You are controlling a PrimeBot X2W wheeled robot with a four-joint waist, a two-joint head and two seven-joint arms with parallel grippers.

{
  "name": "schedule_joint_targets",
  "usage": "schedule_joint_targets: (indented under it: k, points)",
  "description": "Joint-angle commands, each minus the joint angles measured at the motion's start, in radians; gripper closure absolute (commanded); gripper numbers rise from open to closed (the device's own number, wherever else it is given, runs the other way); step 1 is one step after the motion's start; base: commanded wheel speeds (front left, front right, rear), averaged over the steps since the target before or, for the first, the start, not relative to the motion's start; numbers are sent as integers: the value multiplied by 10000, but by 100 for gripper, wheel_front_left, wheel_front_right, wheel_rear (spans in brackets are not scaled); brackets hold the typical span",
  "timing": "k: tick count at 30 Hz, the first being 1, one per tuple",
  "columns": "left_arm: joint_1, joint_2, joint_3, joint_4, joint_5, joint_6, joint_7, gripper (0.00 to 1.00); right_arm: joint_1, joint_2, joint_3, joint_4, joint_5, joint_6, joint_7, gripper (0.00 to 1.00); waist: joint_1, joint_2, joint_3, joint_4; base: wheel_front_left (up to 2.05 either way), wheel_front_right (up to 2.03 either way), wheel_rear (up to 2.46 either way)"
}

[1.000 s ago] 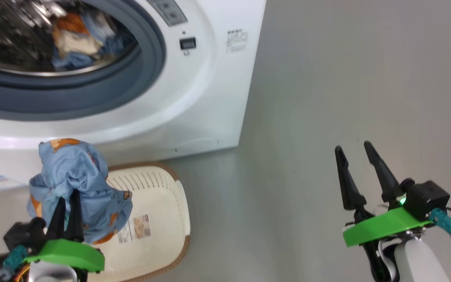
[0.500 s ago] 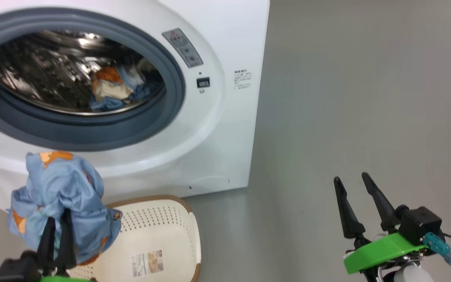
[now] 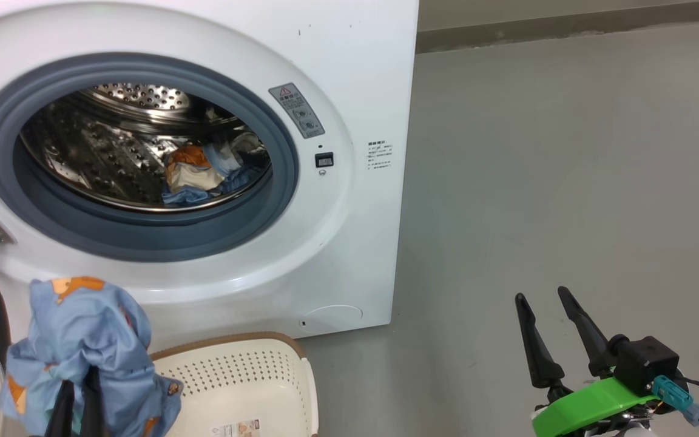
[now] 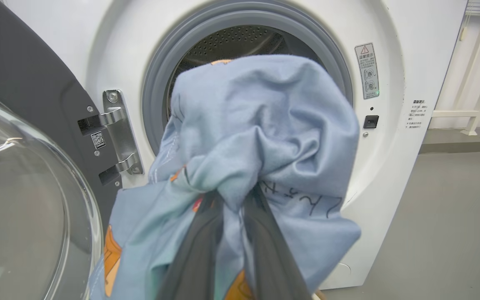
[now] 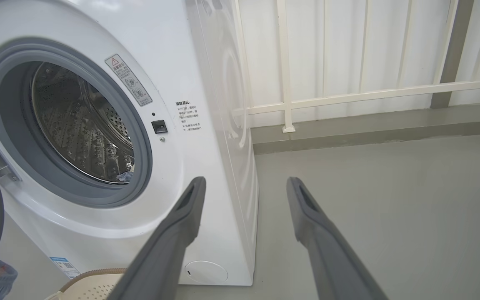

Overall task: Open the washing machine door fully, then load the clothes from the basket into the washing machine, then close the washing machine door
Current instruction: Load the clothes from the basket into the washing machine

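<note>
Left wrist view: I see the left tool [image 4: 235,199] pinching the clothes [image 4: 261,125], raised before the washing machine [image 4: 394,175] mouth. The washing machine door [image 4: 23,187] stands open alongside, with the basket [image 3: 246,373] near. The right tool [image 5: 245,183] is spread.

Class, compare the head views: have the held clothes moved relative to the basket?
Yes. The clothes have shifted left and slightly up from the basket: they met its sticker before and now stand clear of it.

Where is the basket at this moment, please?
In the head view the basket sits at the lower left, on the floor just in front of the washing machine, right of the clothes gripped by the left gripper.
</note>
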State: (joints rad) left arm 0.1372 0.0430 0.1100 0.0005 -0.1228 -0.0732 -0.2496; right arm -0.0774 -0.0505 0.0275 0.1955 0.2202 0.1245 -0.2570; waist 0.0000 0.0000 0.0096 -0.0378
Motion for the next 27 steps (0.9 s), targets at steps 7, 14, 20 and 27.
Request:
schedule_joint_targets:
  k: [7, 14, 20, 27]
  points:
    - [127, 76, 335, -404, -17, 233, -122, 100, 213, 3, 252, -381, -99, 62, -48, 0, 0, 0, -50, -18, 0, 0, 0]
    - [276, 74, 160, -389, -191, 387, -122, 100, 270, 3, 186, -415, -126, 62, -48, 0, 0, 0, -55, 21, 0, 0, 0]
    - [267, 73, 63, -384, -289, 439, -122, 100, 246, 3, 201, -486, -195, 62, -48, 0, 0, 0, 1, 20, 0, 0, 0]
    - [-120, 73, -183, -401, -388, 412, -122, 100, 163, 3, 166, -603, -246, 62, -48, 0, 0, 0, 323, 10, 0, 0, 0]
